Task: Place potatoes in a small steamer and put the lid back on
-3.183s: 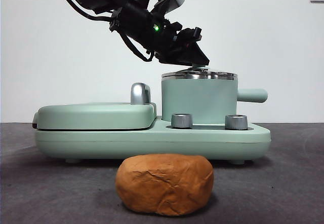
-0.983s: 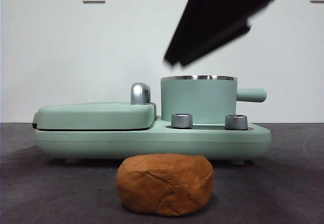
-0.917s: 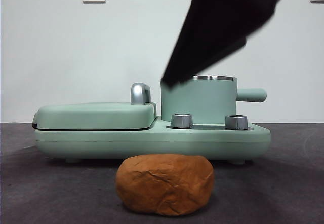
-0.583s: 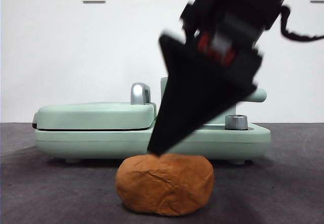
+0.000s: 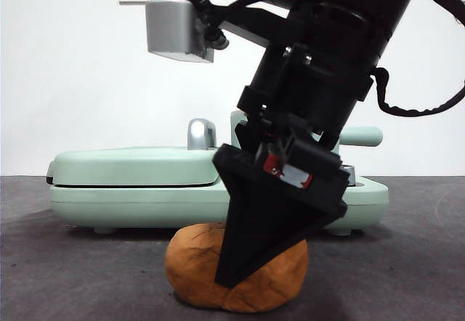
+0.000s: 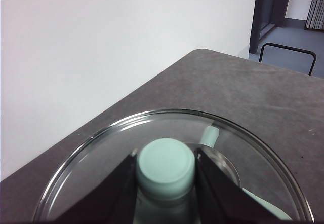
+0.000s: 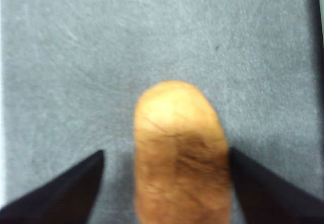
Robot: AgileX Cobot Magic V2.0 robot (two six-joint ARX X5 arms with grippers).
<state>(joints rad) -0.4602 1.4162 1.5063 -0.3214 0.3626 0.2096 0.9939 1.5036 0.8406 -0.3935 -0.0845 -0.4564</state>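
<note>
The right gripper [image 7: 167, 183] is down at the table [image 5: 73, 277], its jaws spread wide on either side of the potato [image 7: 179, 153], one already touching it. The potato lies on the table just in front of the green cooker [image 5: 131, 190]. The left gripper [image 6: 166, 183] is clamped on the green knob of the glass lid [image 6: 91, 158], held up high; only the lid's rim shows at the top edge of the front view.

The potato looks about as wide as the steamer [image 5: 356, 136], so it could catch on the steel rim and tip out, or sit too high for the lid to seat. Its rounded, creased skin could also slip if the jaws close off-centre, rolling it across the table. The lid hangs by its small knob alone and could tilt.

No brand, label or writing is readable anywhere.
</note>
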